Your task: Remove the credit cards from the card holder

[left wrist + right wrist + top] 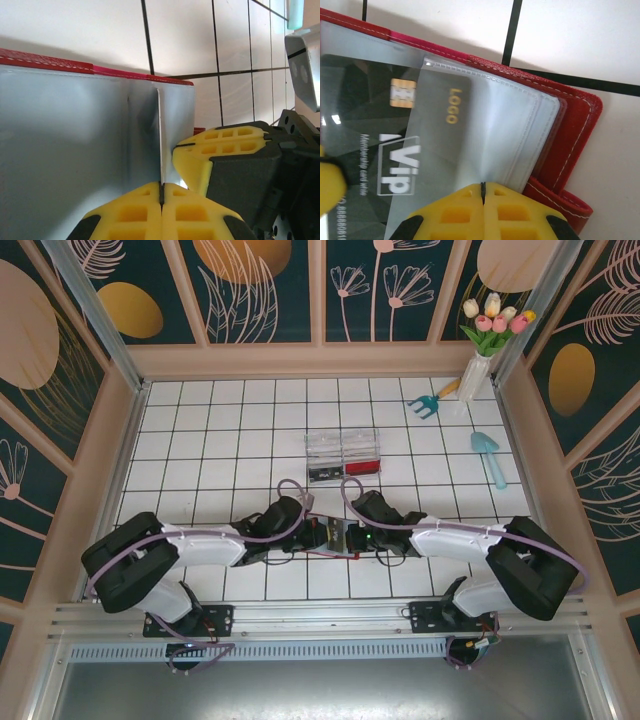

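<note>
Wallet, VIP card face at right wrist, thin upright edge at left

Two robot arms seen from above, each bent sharply at the elbow. The left arm juts toward 9 o'clock from its base, and its forearm then points toward 3 o'clock. The right arm mirrors it. The left gripper and right gripper meet mid-table (almost nose to nose), each with its yellow fingertips pressed tightly together.
</note>
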Controlling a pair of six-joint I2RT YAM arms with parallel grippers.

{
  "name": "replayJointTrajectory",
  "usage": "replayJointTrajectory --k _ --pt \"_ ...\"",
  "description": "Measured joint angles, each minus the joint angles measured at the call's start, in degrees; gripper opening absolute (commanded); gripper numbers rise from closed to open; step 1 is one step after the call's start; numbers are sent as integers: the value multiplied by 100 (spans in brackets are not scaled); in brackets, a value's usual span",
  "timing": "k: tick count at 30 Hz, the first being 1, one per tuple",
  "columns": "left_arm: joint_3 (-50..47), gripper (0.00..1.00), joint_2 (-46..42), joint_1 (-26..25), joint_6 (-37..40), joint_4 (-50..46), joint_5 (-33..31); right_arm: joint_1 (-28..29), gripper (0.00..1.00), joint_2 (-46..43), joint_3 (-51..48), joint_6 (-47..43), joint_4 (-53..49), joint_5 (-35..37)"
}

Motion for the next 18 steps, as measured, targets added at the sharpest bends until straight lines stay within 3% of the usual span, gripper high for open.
replayJointTrajectory --k 12,14,18 --pt "-111 0 -1344 181 367 -1281 -621 0 1 -389 -105 15 -142 70" --pt "120 0 -1471 181 612 -1742 -850 0 8 -734 -107 -17 -212 142" --pt "702 0 -1532 181 1261 -2417 -1296 0 31 -1690 -105 -160 -264 400"
